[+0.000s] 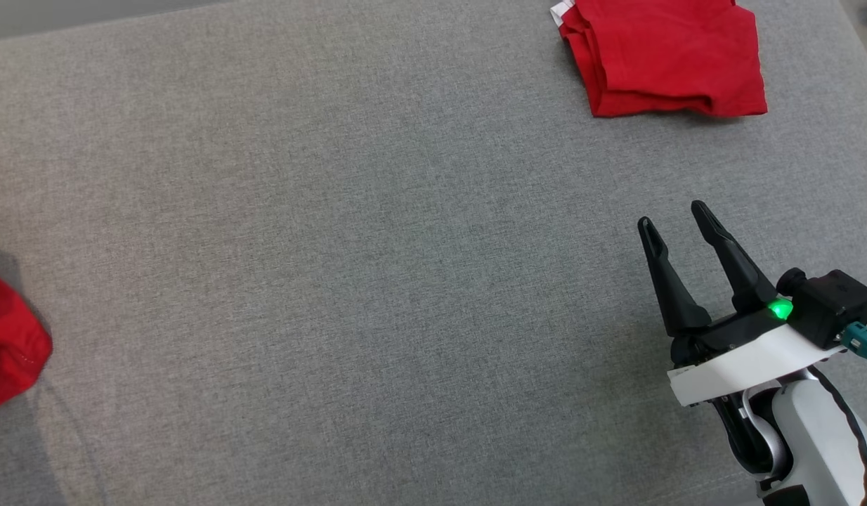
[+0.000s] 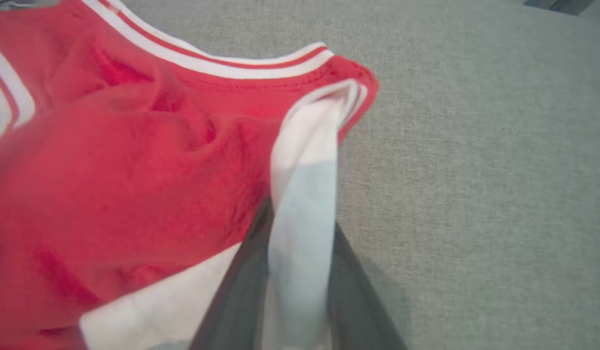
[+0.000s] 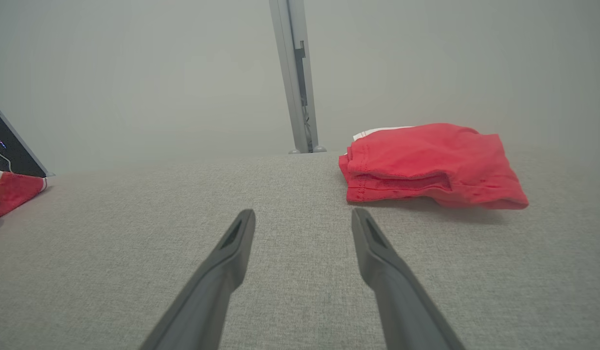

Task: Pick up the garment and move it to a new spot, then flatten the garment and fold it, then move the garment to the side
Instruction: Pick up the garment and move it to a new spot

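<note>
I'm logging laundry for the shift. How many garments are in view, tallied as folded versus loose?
Folded red garment: 1
Loose red garment with white trim: 1
Total: 2

Right gripper [image 1: 672,213] open, lower right, over grey surface [image 1: 335,246]. Folded red garment [image 1: 669,56] at far right. Red cloth [image 1: 12,344] at left edge.
</note>
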Tool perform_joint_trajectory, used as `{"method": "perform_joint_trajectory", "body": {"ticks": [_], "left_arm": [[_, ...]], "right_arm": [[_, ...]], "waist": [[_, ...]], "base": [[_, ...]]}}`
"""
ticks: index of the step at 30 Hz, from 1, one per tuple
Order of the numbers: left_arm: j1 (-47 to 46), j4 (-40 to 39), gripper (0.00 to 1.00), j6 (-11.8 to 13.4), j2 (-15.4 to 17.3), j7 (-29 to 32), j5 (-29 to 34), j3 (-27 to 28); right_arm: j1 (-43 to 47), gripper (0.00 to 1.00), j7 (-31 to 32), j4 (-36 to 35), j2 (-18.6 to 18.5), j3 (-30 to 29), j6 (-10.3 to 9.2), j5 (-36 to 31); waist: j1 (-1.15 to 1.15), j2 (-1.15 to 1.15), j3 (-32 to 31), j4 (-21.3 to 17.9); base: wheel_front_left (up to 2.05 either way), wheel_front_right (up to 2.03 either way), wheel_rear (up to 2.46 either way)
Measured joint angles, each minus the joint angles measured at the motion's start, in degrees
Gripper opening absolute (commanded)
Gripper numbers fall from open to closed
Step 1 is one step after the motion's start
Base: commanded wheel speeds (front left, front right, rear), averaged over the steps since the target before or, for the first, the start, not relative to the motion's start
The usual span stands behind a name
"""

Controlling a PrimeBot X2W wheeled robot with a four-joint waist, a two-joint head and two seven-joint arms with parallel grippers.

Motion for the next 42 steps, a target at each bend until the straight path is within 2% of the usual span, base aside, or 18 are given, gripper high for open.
{"method": "perform_joint_trajectory", "body": {"ticks": [7, 12, 17, 23, 28, 36, 42], "left_arm": [[-1.6, 0.9, 0.00, -1.4, 0.0, -1.9, -0.1, -1.9], [-1.9, -1.7, 0.00, -2.5, -0.3, -2.7, 0.4, -5.3], [-1.9, -7.6, 0.00, -2.8, -0.8, -2.8, 0.0, -9.6], [-1.4, -18.6, 0.00, -3.0, -0.5, -0.7, -2.9, -15.9], [0.6, -26.3, 0.00, -2.7, -2.2, 0.9, -3.9, -18.5], [6.8, -36.8, 0.00, 2.1, -11.9, 1.5, -6.3, -21.6], [10.3, -37.0, 0.00, 3.5, -21.8, -1.8, -6.2, -27.6]], "right_arm": [[0.3, 1.00, 0.0, 0.5, 0.5, 0.3, 0.00, -0.1], [0.9, 1.00, 0.0, 1.2, 0.7, 0.6, 0.01, -0.1], [1.7, 1.00, 0.0, 1.6, 1.3, 0.8, 0.01, -0.1], [2.7, 1.00, 0.0, 2.3, 1.7, 0.5, 0.01, -0.3], [3.3, 1.00, 0.0, 2.9, 2.4, 0.3, 0.01, -0.4], [4.2, 1.00, 0.0, 2.9, 3.0, -1.6, 0.00, -0.5], [5.1, 1.00, 0.0, 3.1, 2.9, -3.1, 0.00, -0.5]], "waist": [[0.00, 0.00, -1.8, 1.0], [0.00, 0.00, -3.8, 2.0], [0.00, 0.00, -6.8, 2.6], [0.00, 0.00, -10.5, 2.7], [0.00, 0.00, -13.1, 2.0], [0.00, 0.00, -14.7, -1.3], [0.00, 0.00, -15.0, -3.4]], "base": [[0.00, 0.00, 0.00], [0.00, 0.00, 0.00], [0.00, 0.00, 0.00], [0.00, 0.00, 0.00], [0.00, 0.00, 0.00], [0.00, 0.00, 0.00], [0.00, 0.00, 0.00]]}}
